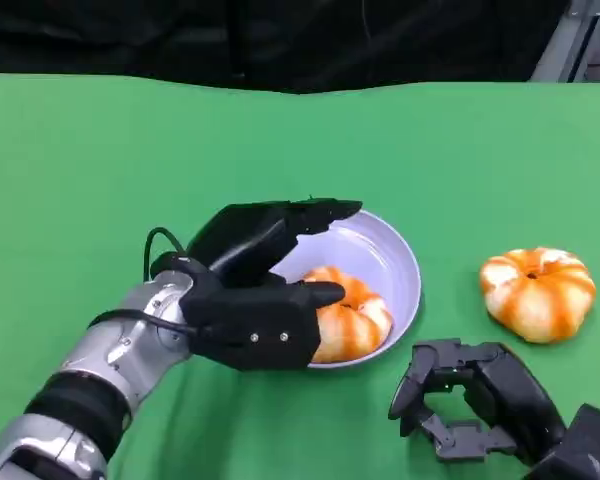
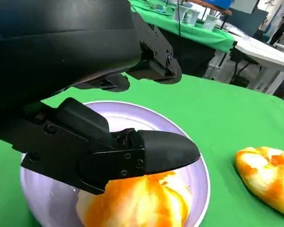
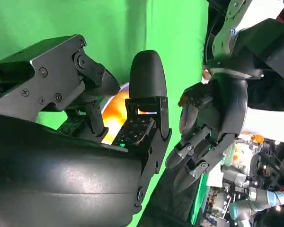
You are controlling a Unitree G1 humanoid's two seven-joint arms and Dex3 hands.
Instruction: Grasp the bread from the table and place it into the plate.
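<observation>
1. Since the bread (image 1: 348, 318) already sits inside the plate (image 1: 395, 258), the left hand (image 1: 255, 300) looks loosened around it, fingers spread, probably releasing.
2. Right hand (image 1: 470, 400) idles at 5 o'clock, fingers curled, holding nothing.
3. Second bread (image 1: 536, 292) waits at 3 o'clock.

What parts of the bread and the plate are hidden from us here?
- Head view: the left side of the orange-and-white bread in the plate sits behind the black left hand, so whether the fingers grip it is unclear.
- Left wrist view: the lavender round plate and that bread are cut off by the picture's edge.
- Right wrist view: the black right hand covers most of the plate.
</observation>
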